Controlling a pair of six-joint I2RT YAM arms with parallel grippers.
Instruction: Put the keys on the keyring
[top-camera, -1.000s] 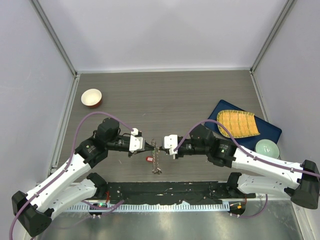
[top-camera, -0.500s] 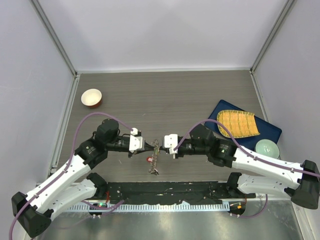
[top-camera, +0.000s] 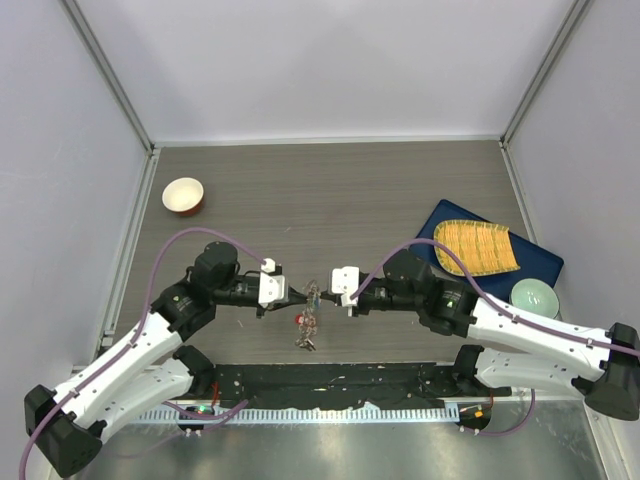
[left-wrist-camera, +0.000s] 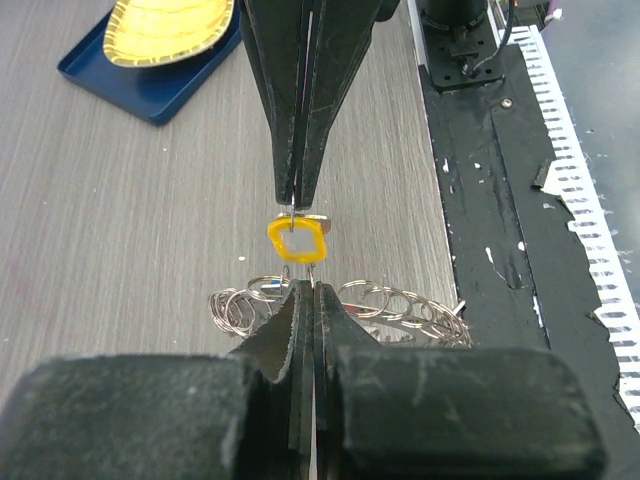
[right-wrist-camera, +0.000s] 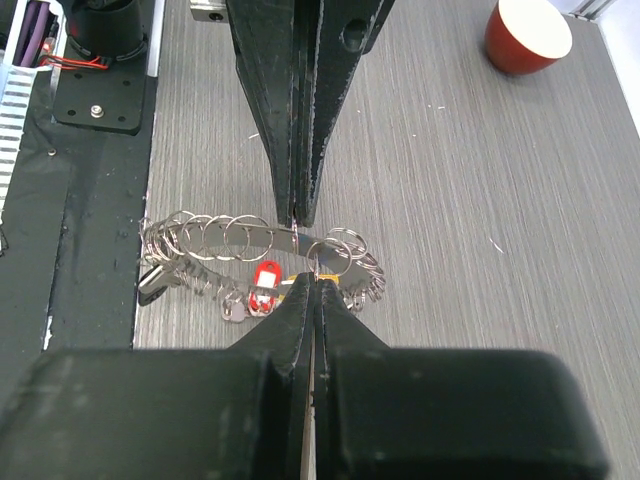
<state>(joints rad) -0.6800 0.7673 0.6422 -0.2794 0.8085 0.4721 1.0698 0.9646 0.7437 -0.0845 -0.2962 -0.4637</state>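
- Top view: your left gripper (top-camera: 292, 294) and right gripper (top-camera: 328, 296) meet tip to tip over the near part of the table (top-camera: 400, 180). The keyring (top-camera: 309, 318) sits between and just below them. Both arms share one small bundle, so if one pulls sideways out of step, the ring likely twists out or the key tears free.
- Can't tell here whether the ring's low end rests on the table. If it does, dragging could snag it.
- Left wrist: left jaws are together, apparently clamped on the keyring's band. The yellow-tagged key (left-wrist-camera: 297, 240) sits just above them, its metal end pinched in the right jaws, also together. That pinch is on a thin edge, so a small slip drops the key.
- The ring's small loops crowd each other. You could hook the wrong one or jam two.
- Right wrist: the red-tagged key (right-wrist-camera: 263, 278) lies on the table, below and behind the ring.
- Can't tell if the yellow key is threaded. Opening the jaws early would lose it.
- The red bowl (right-wrist-camera: 527, 35) is well apart, no collision worry.
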